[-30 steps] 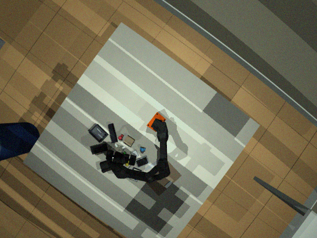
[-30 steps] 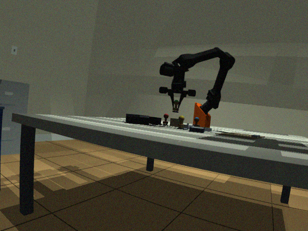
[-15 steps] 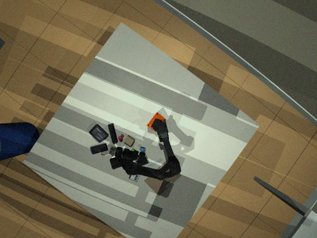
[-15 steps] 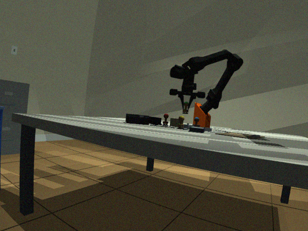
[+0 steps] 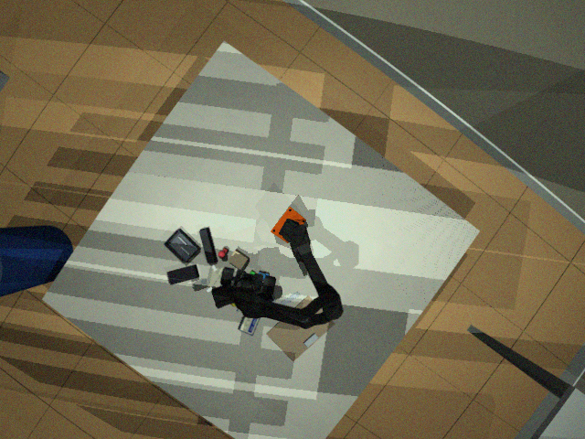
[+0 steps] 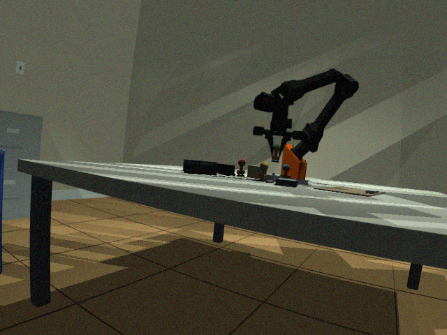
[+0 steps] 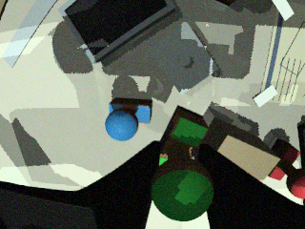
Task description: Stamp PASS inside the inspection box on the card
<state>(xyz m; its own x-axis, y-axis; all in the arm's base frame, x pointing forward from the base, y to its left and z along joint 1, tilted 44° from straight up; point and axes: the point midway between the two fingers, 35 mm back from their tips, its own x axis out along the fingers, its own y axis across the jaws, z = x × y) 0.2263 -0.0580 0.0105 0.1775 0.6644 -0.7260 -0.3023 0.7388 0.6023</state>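
Grey tabletop [image 6: 151,187], low light. Jaws clamped on green-knobbed stamp [image 7: 182,186], carried clear of surface. Inking step: dark pad [image 7: 121,8] lies ahead-left below; next, centre over, press down.

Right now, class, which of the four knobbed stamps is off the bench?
The green-knobbed stamp: the gripper holds it aloft; the blue, yellow and red ones stand on the bench.

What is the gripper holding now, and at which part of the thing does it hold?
The gripper is shut on the green-knobbed stamp, lifted above the table. The fingers clamp its handle, around the green knob.
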